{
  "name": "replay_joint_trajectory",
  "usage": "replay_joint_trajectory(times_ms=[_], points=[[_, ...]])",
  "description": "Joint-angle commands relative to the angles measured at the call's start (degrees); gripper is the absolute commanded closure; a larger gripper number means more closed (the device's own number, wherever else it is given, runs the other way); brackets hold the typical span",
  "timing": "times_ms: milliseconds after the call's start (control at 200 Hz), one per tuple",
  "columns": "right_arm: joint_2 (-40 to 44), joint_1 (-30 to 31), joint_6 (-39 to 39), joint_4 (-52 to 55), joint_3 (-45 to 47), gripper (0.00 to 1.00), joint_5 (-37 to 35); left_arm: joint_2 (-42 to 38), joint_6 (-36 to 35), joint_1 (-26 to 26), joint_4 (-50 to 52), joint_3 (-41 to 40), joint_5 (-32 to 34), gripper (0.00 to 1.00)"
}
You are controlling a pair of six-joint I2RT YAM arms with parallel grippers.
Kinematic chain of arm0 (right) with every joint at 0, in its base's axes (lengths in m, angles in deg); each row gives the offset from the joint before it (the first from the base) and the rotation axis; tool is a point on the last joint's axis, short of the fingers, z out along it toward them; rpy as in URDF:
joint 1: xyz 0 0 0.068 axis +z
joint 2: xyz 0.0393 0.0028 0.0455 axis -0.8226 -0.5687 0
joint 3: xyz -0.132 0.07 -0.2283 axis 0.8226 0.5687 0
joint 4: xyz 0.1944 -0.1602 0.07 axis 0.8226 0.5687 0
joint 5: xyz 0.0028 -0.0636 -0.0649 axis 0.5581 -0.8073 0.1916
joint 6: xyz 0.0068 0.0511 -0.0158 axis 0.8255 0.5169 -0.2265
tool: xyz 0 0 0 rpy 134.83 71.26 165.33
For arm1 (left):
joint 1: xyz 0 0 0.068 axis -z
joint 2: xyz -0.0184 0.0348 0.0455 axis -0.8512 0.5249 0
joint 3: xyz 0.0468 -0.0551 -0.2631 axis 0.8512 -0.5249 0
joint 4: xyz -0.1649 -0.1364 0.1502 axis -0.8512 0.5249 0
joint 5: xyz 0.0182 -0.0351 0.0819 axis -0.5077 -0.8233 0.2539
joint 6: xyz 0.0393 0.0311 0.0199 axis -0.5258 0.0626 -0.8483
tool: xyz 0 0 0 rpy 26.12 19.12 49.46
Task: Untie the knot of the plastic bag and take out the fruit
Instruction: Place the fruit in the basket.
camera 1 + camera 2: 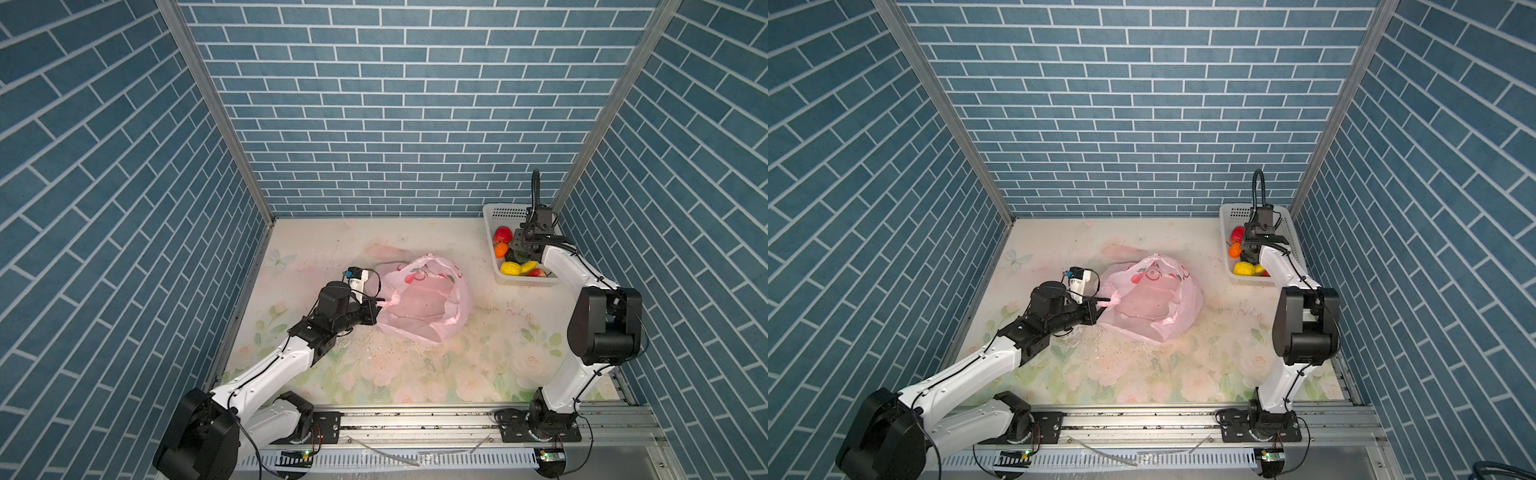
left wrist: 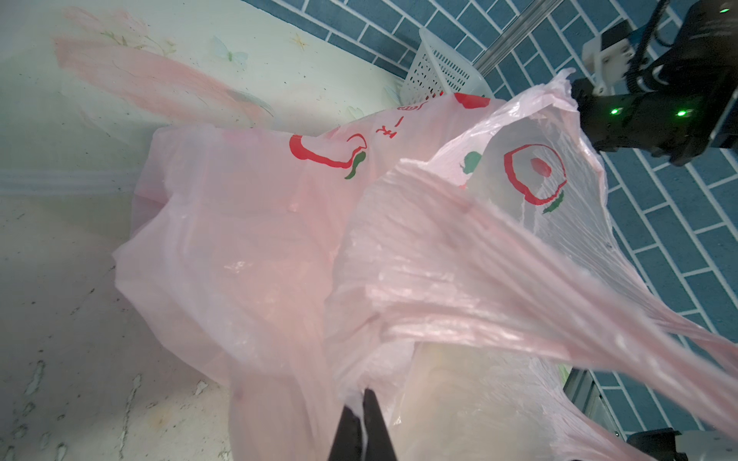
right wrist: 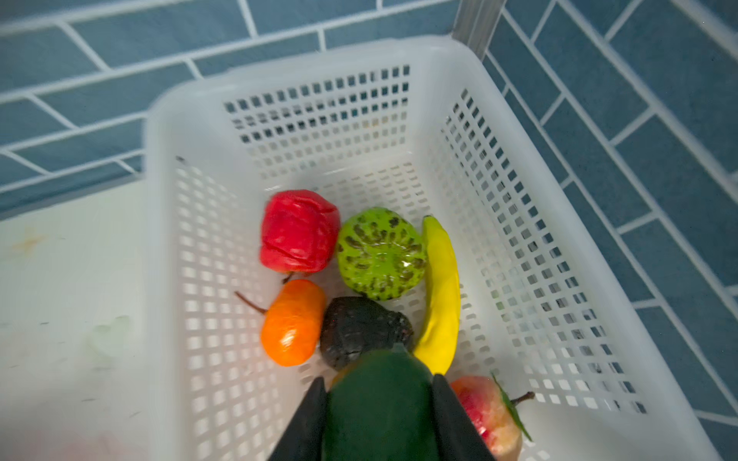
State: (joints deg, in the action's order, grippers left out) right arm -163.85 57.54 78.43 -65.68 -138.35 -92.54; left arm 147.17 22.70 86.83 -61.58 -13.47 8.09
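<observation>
**Left arm.** The left gripper (image 1: 378,305) (image 1: 1105,300) is held well above the table at the left edge of the plastic bag (image 1: 428,303) (image 1: 1154,303). In the left wrist view its jaws are pressed together on a gathered fold of the pink film, with no gap visible between the fingertips (image 2: 373,403). Film runs taut away from the pinch point.

**Bag.** The plastic bag lies on the table (image 1: 415,374) in both top views, near the centre and slightly left of it. It is well apart from the basket (image 1: 525,281) (image 1: 1252,281). Its mouth faces upward and gapes open. Red fruit prints show on the far wall of the bag.

**Right arm.** The right gripper (image 3: 378,378) is positioned over the basket, which stands in the far right corner of the table. Its jaws are spread part-way and pinch a dark green fruit (image 3: 379,411), with one finger touching each side. Whether this fruit rests on the basket floor cannot be determined.

**Basket contents, right wrist view.**
- A red fruit (image 3: 299,231) lies just beside a green bumpy fruit (image 3: 379,253).
- A banana (image 3: 441,295) lies along the right side of the green bumpy fruit.
- An orange fruit (image 3: 293,321) touches a dark brown fruit (image 3: 359,331).
- A reddish apple (image 3: 487,411) lies beside the right finger.
</observation>
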Motion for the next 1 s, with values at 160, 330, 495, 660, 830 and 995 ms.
replay_joint_trajectory(times_ms=[160,330,495,660,830,995], points=[[-4.4,-2.9,-2.7,-0.3,-5.7,0.66,-1.7,-1.1,-0.6,0.1,-1.1,-0.1,0.2,1.00],[-3.6,-3.1,-2.1,1.4,-5.5,0.43,-2.5,-0.9,-0.5,0.1,-1.9,-0.1,-0.1,1.00],[-2.5,-3.0,-1.6,2.4,-5.6,0.36,-2.7,-1.0,-0.5,0.1,-1.8,0.1,-0.2,1.00],[0.1,-2.7,0.5,3.3,-4.5,0.29,-0.7,-1.3,-0.6,0.1,-2.4,-0.4,0.7,1.00],[4.4,-0.3,1.8,5.1,-1.8,0.25,2.4,-0.6,-0.5,0.1,-4.7,-0.7,1.1,1.00],[9.7,3.9,3.4,8.3,1.6,0.24,5.4,2.0,-0.9,0.1,-6.0,0.4,0.7,0.97]])
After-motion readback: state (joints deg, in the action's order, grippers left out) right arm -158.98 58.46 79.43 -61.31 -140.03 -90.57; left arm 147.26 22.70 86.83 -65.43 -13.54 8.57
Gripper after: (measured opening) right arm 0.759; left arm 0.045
